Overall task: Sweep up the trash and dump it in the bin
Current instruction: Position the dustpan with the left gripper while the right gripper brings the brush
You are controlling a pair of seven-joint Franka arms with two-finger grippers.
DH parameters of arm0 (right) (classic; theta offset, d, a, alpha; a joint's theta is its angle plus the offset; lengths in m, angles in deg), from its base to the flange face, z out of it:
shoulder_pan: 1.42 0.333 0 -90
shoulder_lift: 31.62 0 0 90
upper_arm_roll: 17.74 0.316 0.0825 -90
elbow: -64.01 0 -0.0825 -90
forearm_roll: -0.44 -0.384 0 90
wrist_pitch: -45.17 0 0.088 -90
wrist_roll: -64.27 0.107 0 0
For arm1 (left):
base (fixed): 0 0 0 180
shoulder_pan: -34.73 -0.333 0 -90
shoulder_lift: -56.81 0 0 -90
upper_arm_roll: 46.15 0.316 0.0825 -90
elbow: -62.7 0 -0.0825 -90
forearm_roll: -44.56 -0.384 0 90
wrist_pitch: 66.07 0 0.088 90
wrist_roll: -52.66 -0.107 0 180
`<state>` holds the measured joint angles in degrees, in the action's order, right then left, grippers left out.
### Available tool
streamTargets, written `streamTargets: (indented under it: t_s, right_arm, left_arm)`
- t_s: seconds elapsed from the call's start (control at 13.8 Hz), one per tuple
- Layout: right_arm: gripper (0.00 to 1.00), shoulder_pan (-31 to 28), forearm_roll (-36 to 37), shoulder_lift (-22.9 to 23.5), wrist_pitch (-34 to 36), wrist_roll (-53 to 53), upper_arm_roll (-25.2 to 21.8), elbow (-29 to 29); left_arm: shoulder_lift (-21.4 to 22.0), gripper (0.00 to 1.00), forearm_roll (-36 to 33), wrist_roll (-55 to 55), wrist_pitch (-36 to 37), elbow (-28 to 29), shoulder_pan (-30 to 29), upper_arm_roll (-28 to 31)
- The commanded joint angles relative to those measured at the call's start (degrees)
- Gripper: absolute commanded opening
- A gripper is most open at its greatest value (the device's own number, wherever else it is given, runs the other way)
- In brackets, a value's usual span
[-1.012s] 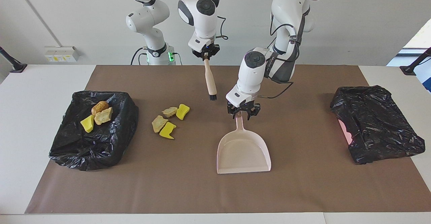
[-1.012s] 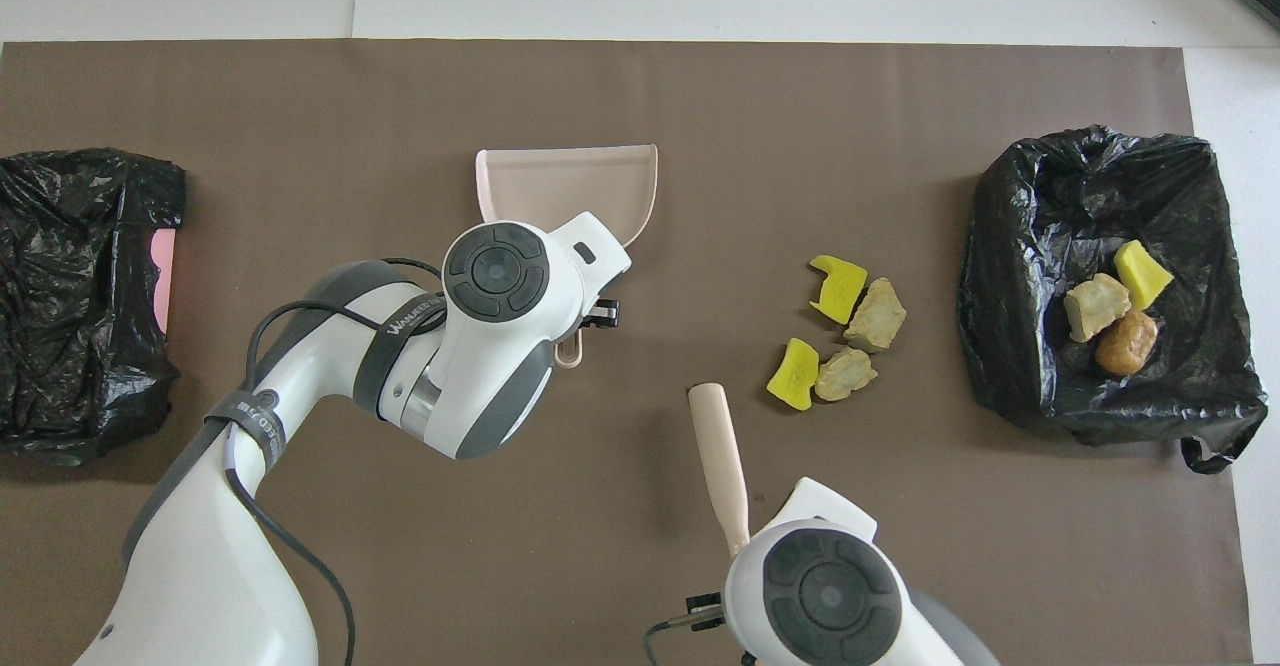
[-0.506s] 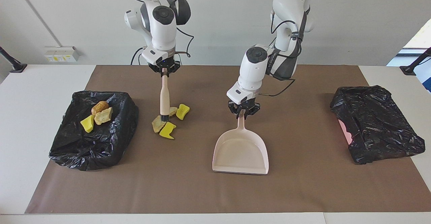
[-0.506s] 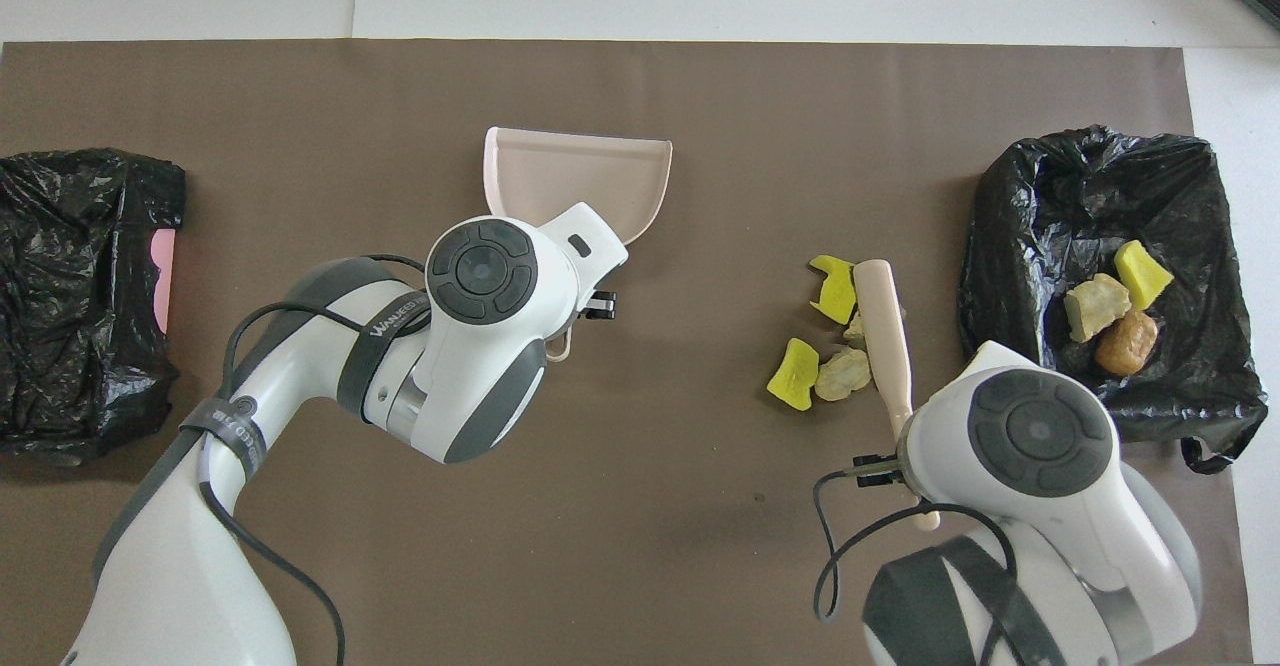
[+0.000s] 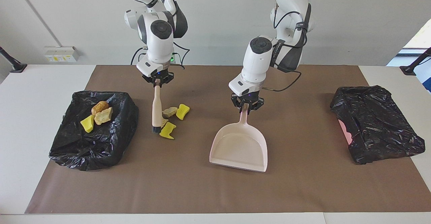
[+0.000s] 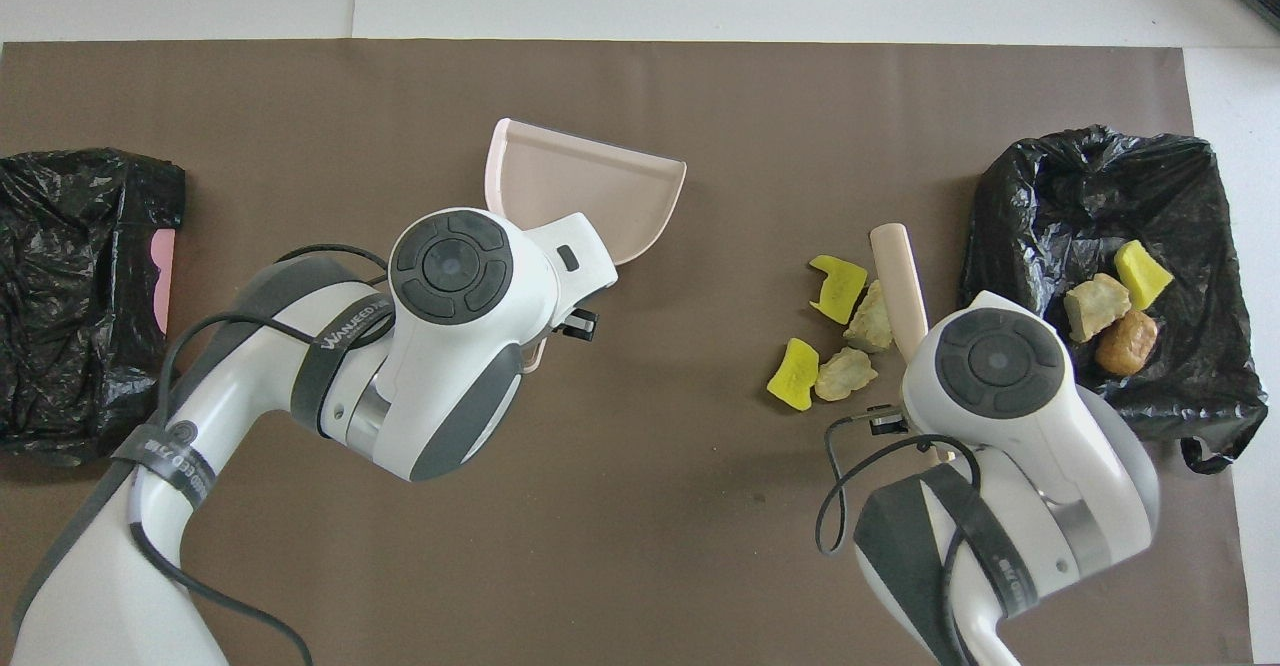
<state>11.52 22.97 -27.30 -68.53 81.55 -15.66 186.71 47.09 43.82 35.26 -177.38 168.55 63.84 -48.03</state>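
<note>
L end effector (image 5: 247, 108) clamped on pink dustpan (image 5: 239, 146) handle, R end effector (image 5: 157, 82) gripping brush (image 5: 156, 111), bristles at 4 trash lumps (image 5: 171, 118) on mat, 3 more in black bin bag (image 5: 101, 140).

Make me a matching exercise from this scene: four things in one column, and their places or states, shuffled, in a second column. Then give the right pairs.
Things
1. pink dustpan
2. brush
3. golden-brown lump
4. black bag with pink showing

Places or states
A. lying in the black bin bag at the right arm's end
B. held by its handle in the left gripper
C. at the left arm's end of the table, nothing loose on it
D. hanging from the right gripper, bristles down beside the four loose lumps

Pairs: 1-B, 2-D, 3-A, 4-C
</note>
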Motion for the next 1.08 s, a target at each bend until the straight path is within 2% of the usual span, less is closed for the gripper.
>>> streamTargets:
  t_s: [0.0,0.14,0.58,0.72,0.87,1.01]
  right_arm:
    - [0.0,-2.0,1.2,0.4,-0.1,-2.8,0.7,-0.5]
    - [0.0,-1.4,-1.2,0.6,0.8,-3.6,0.9,0.1]
    - [0.0,2.0,-21.5,1.2,2.3,-5.5,1.3,-1.7]
    - [0.0,3.8,-21.7,2.6,7.6,-2.5,1.1,-7.4]
    - [0.0,2.6,-19.2,1.8,12.4,0.3,0.6,-11.7]
    - [0.0,1.5,-15.7,-1.0,17.0,1.2,0.6,-10.7]
  left_arm:
    - [3.2,0.0,0.5,-13.0,0.7,4.2,0.2,-0.1]
    - [4.7,0.0,0.5,-17.2,0.1,7.1,0.9,-0.2]
    - [5.1,0.0,-0.5,-17.2,-3.0,12.3,5.3,-0.2]
    - [6.8,0.0,-2.1,-17.5,-5.4,15.7,5.9,-0.3]
    - [8.3,0.0,-3.3,-17.6,-6.3,18.1,6.4,-0.3]
    - [9.0,0.0,-4.3,-17.7,-7.2,19.5,6.5,-0.3]
